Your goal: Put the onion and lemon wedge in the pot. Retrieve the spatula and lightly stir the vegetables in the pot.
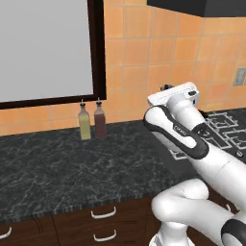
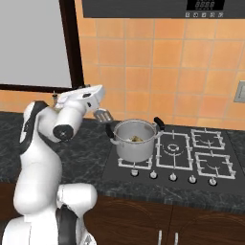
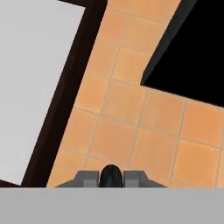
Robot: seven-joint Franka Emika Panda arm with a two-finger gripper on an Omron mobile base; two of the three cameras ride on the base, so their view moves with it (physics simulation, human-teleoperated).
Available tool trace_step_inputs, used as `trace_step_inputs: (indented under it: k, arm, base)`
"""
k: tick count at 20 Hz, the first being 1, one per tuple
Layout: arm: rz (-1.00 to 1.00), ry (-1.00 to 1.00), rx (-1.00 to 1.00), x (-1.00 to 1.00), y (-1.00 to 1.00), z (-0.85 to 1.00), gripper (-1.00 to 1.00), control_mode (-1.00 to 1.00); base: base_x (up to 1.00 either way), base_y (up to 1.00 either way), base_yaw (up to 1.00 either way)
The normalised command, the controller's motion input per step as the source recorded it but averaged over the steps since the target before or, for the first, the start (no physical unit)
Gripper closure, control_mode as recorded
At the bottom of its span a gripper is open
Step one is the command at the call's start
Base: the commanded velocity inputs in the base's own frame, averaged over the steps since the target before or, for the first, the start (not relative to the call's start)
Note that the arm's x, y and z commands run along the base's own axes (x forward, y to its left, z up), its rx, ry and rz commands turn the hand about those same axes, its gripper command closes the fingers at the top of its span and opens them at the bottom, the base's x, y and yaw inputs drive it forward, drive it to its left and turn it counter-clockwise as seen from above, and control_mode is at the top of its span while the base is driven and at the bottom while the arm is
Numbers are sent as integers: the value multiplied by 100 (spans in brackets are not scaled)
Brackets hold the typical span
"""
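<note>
Gripper (image 3: 110, 177) clenched on spatula (image 2: 102, 115), left of pot (image 2: 134, 139); judged best: lower head inside rim, stir gently.

Base views flank arm, sharing counter (image 1: 72, 163) and stove (image 2: 191, 153); hand view faces tiled wall (image 3: 131, 131) close.
</note>
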Motion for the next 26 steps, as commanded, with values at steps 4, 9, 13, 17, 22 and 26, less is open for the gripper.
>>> trace_step_inputs:
  k: [4, 9, 13, 17, 22, 26]
  arm:
    - [-29, -2, 46, 56, -73, 27, 100, -100]
    - [-29, 0, 27, 63, -68, 8, 100, -100]
    - [-29, 0, 16, 43, -69, 0, 100, -100]
    - [-24, 9, 32, 46, -44, -31, 100, -100]
    - [-21, 11, 36, 23, -34, -47, 100, -100]
    - [-21, 7, 23, 9, -25, -30, 100, -100]
  base:
    - [0, 0, 0]
    - [0, 0, 0]
    - [0, 0, 0]
    - [0, 0, 0]
    - [0, 0, 0]
    - [0, 0, 0]
